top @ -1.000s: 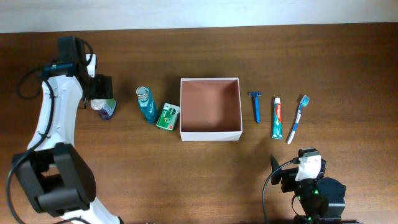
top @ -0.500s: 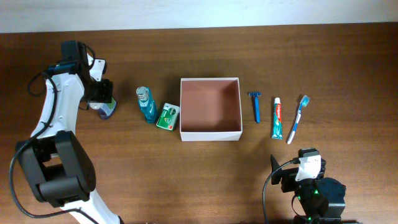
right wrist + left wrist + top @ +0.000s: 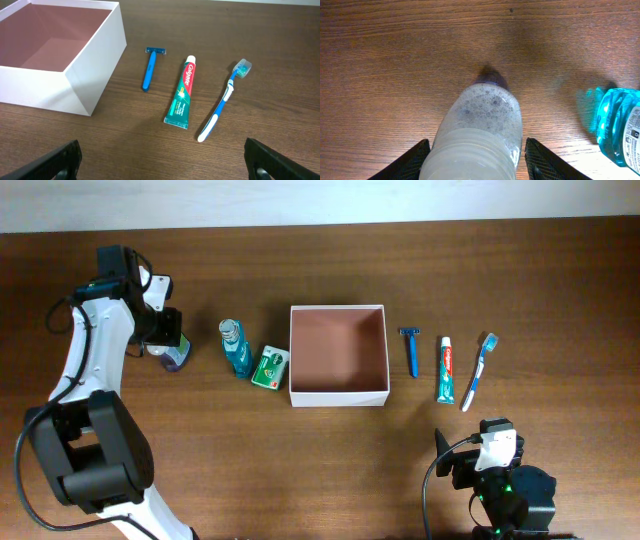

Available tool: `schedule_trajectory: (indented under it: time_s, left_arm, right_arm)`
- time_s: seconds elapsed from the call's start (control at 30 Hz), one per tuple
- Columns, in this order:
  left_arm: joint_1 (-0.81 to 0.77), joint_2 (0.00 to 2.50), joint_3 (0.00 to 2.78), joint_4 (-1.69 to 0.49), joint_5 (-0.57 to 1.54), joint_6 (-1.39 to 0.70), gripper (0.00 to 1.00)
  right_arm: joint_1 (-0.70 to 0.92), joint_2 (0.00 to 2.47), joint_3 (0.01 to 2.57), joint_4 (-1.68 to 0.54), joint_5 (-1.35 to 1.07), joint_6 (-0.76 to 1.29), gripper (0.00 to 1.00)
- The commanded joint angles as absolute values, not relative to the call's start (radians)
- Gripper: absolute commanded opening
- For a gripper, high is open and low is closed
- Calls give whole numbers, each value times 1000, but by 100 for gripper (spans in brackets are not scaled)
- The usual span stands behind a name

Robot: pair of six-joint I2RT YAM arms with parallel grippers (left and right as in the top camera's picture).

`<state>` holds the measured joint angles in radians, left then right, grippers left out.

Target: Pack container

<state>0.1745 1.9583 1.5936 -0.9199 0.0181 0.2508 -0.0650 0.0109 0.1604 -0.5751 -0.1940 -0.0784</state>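
Note:
The container [image 3: 338, 395] is a square white box with a pinkish-brown inside, open-topped and empty at mid-table; it also shows in the right wrist view [image 3: 95, 70]. My left gripper [image 3: 165, 340] is partly closed, its fingers [image 3: 476, 165] gripping a purple bottle with a clear whitish cap [image 3: 485, 120] that stands on the table at the far left [image 3: 176, 360]. My right gripper [image 3: 162, 165] is open and empty at the near right [image 3: 490, 455].
A blue mouthwash bottle [image 3: 236, 347] [image 3: 620, 125] and a green soap box [image 3: 270, 367] lie left of the container. A blue razor [image 3: 411, 352] [image 3: 149, 67], a toothpaste tube [image 3: 445, 369] [image 3: 183, 92] and a toothbrush [image 3: 478, 370] [image 3: 222, 102] lie to its right.
My left gripper has come down and in over the purple bottle, then nearly stopped. The right arm has not moved.

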Motion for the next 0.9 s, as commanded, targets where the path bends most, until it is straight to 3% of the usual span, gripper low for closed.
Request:
schedule_trajectory:
  time_s: [0.0,0.33,0.87]
  left_arm:
    - [173,1985,1586,-942,83,248,4]
    - [163,1907,1681,-1015,83,196,1]
    - [22,1685,1817,-1067,-10,194,1]
  right_arm:
    - [-73,3,154,-575,-202,-70,99]
    - [-73,3,154,-575,-203,-70,99]
    - [-73,3,154,-575,-202,-70,99]
